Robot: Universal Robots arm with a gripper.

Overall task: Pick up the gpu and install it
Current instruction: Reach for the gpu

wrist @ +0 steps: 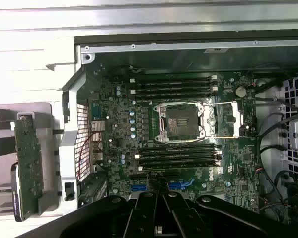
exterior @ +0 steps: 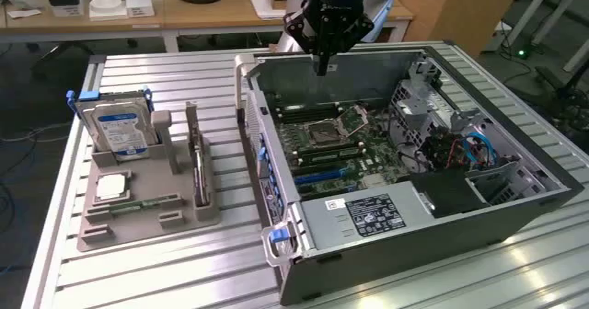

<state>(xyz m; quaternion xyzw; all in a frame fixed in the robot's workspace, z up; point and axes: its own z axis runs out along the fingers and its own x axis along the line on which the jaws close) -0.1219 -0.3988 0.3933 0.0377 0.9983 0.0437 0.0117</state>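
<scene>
The tool (exterior: 322, 69) hangs closed and empty over the motherboard in the open case (exterior: 442, 233), well short of its far wall, with the fingers pressed together and pointing straight down. In the wrist view the tool (wrist: 159, 193) sits above the motherboard (wrist: 188, 163), near the blue slots and short of the socket (wrist: 183, 121). The gpu (exterior: 198, 163) is well apart from the tool and outside the case. It stands on its long edge in a slot of the grey holder (exterior: 147, 219) on the table (exterior: 165, 81), on the side of the holder nearest the case. Its long axis runs from the far side of the table toward the near side, roughly parallel to the case wall beside it, with the thin top edge facing up. The wrist view shows the gpu (wrist: 29, 158) with its green board face turned toward the case. Which end carries the metal bracket is hard to make out, possibly the far one. A hard drive (exterior: 118, 130) stands upright at the holder's other side, on the exterior view's left. Nothing touches the gpu apart from the holder.
</scene>
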